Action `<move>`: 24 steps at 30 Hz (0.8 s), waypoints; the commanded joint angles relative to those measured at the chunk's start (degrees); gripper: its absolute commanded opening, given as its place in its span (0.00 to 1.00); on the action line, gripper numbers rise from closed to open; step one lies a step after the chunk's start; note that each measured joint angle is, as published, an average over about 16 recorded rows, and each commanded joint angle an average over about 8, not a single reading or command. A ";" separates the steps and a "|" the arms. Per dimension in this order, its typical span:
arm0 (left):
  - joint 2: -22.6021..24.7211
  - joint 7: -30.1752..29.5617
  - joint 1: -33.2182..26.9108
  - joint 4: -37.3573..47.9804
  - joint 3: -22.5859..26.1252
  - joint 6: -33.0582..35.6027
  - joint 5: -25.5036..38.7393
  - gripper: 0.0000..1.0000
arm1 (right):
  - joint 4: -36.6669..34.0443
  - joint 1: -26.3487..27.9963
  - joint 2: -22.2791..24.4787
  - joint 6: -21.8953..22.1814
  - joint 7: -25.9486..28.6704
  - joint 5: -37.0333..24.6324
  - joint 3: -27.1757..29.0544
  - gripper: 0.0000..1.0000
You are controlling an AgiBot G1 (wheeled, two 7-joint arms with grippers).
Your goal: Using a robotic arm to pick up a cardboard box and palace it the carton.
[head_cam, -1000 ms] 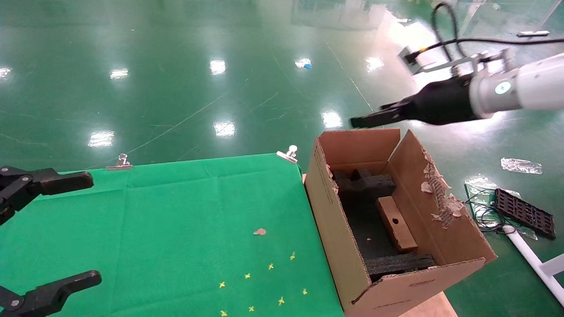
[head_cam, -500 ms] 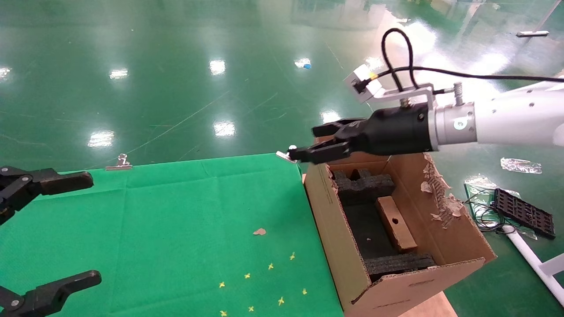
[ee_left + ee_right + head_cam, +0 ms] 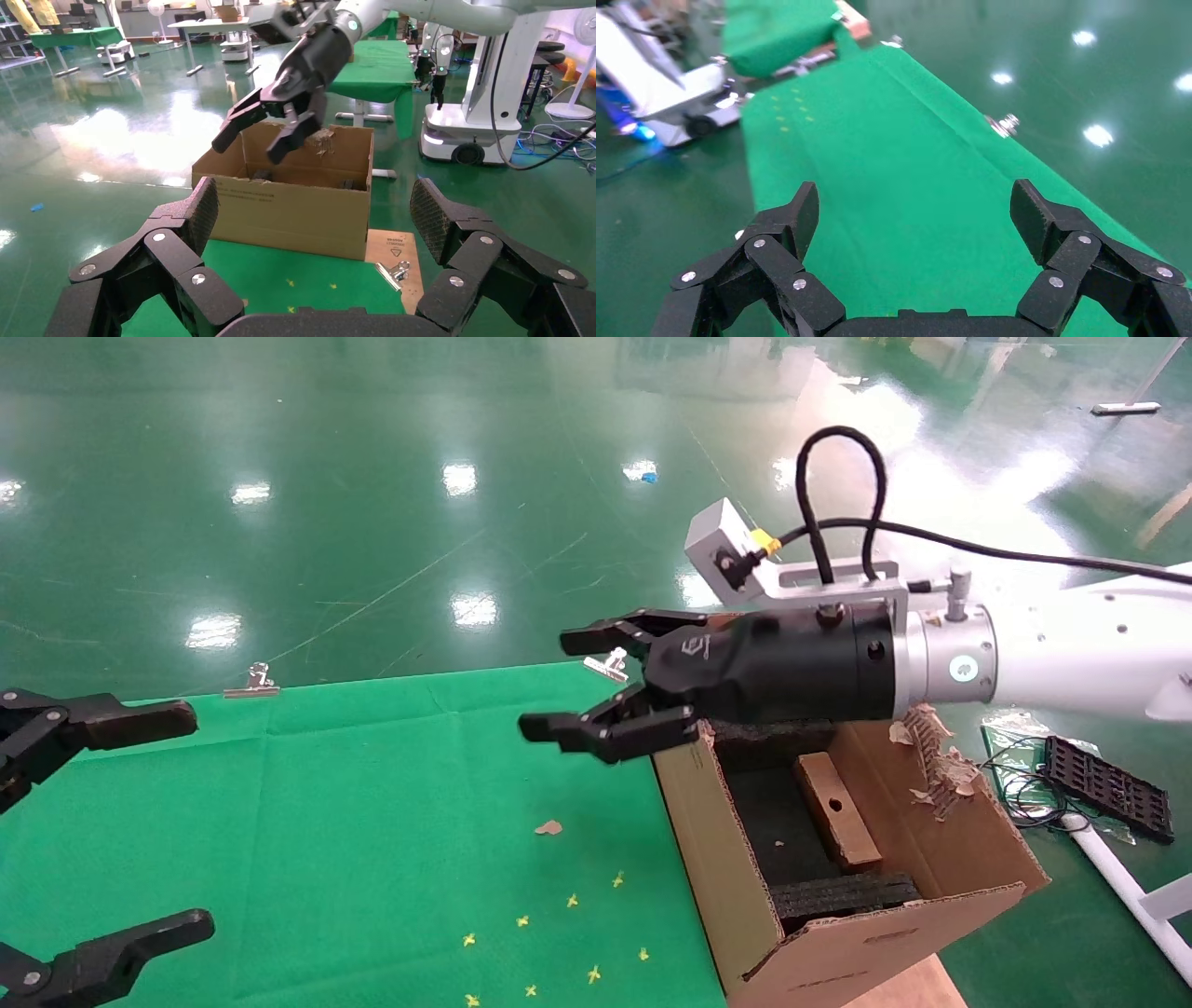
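Observation:
The slim brown cardboard box (image 3: 835, 808), with a round hole in its face, lies inside the carton (image 3: 726, 877) between black foam inserts (image 3: 838, 894). The robotic arm (image 3: 1071, 658) reaches from the right across the carton's far end. Its right gripper (image 3: 545, 684) is open and empty, above the green cloth just left of the carton. It also shows in the left wrist view (image 3: 242, 151) above the carton (image 3: 295, 210). In its own view the right gripper (image 3: 916, 207) has only green cloth between its fingers. My left gripper (image 3: 200, 820) is open and empty at the table's left edge.
The green cloth table (image 3: 372, 784) has metal clips (image 3: 251, 684) along its far edge, yellow marks (image 3: 559, 933) and a small cardboard scrap (image 3: 549, 827). The carton's right flap is torn (image 3: 931, 756). A black tray and wires (image 3: 1108, 787) lie on the floor at right.
The right arm has swung left and up from above the carton's far side to over the cloth, and its fingers have spread wider. The cardboard box and left gripper have not moved.

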 commanded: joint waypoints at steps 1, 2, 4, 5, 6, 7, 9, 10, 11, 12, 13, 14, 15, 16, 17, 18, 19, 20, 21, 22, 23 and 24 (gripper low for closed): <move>0.00 0.00 0.00 0.00 0.01 0.00 0.00 1.00 | 1.56 -2.09 0.07 -0.76 -1.26 0.91 2.42 1.00; 0.00 0.00 0.00 0.00 0.01 0.00 -0.01 1.00 | 2.36 -3.16 0.11 -1.14 -1.91 1.38 3.66 1.00; -0.01 0.01 0.00 0.00 0.01 -0.01 -0.01 1.00 | 3.92 -5.25 0.18 -1.90 -3.17 2.30 6.09 1.00; -0.01 0.01 0.00 0.00 0.02 -0.01 -0.01 1.00 | 4.72 -6.31 0.22 -2.29 -3.81 2.76 7.32 1.00; -0.01 0.01 0.00 0.00 0.02 -0.01 -0.01 1.00 | 5.52 -7.38 0.25 -2.68 -4.46 3.23 8.56 1.00; -0.01 0.01 -0.01 0.00 0.02 -0.01 -0.02 1.00 | 6.28 -8.41 0.29 -3.05 -5.07 3.68 9.76 1.00; -0.01 0.01 -0.01 0.00 0.03 -0.01 -0.02 1.00 | 7.88 -10.54 0.36 -3.82 -6.36 4.61 12.23 1.00; -0.01 0.02 -0.01 0.00 0.03 -0.01 -0.02 1.00 | 8.65 -11.57 0.39 -4.19 -6.98 5.06 13.42 1.00; -0.01 0.02 -0.01 0.00 0.03 -0.01 -0.02 1.00 | 9.44 -12.64 0.43 -4.58 -7.62 5.53 14.66 1.00; -0.02 0.02 -0.01 0.00 0.04 -0.02 -0.03 1.00 | 10.24 -13.70 0.47 -4.96 -8.27 5.99 15.89 1.00; -0.02 0.02 -0.01 0.00 0.04 -0.02 -0.03 1.00 | 11.01 -14.73 0.50 -5.34 -8.89 6.45 17.09 1.00; -0.02 0.02 -0.01 0.00 0.04 -0.02 -0.03 1.00 | 11.80 -15.80 0.54 -5.72 -9.53 6.91 18.32 1.00; -0.02 0.02 -0.01 0.00 0.05 -0.02 -0.03 1.00 | 12.60 -16.86 0.58 -6.11 -10.17 7.38 19.56 1.00; -0.02 0.02 -0.01 0.00 0.05 -0.02 -0.03 1.00 | 13.25 -17.73 0.60 -6.42 -10.70 7.76 20.57 1.00; -0.02 0.03 -0.01 0.00 0.05 -0.02 -0.03 1.00 | 13.78 -18.44 0.63 -6.68 -11.13 8.07 21.39 1.00; -0.02 0.03 -0.01 0.00 0.05 -0.02 -0.04 1.00 | 14.44 -19.34 0.66 -7.00 -11.66 8.45 22.44 1.00; -0.02 0.03 -0.01 0.00 0.05 -0.03 -0.04 1.00 | 15.05 -20.15 0.68 -7.29 -12.10 8.81 23.38 1.00; -0.02 0.03 -0.01 0.01 0.05 -0.03 -0.04 1.00 | 15.57 -20.86 0.70 -7.54 -12.47 9.12 24.21 1.00; -0.03 0.03 -0.01 0.01 0.05 -0.03 -0.04 1.00 | 16.01 -21.45 0.71 -7.75 -12.75 9.39 24.89 1.00; -0.03 0.03 0.00 0.01 0.05 -0.04 -0.05 1.00 | 16.30 -21.86 0.72 -7.90 -12.92 9.58 25.36 1.00; -0.03 0.03 0.00 0.01 0.05 -0.04 -0.05 1.00 | 16.50 -22.13 0.73 -8.00 -13.01 9.72 25.69 1.00; -0.03 0.03 0.00 0.02 0.05 -0.04 -0.05 1.00 | 16.70 -22.43 0.74 -8.11 -13.13 9.87 26.03 1.00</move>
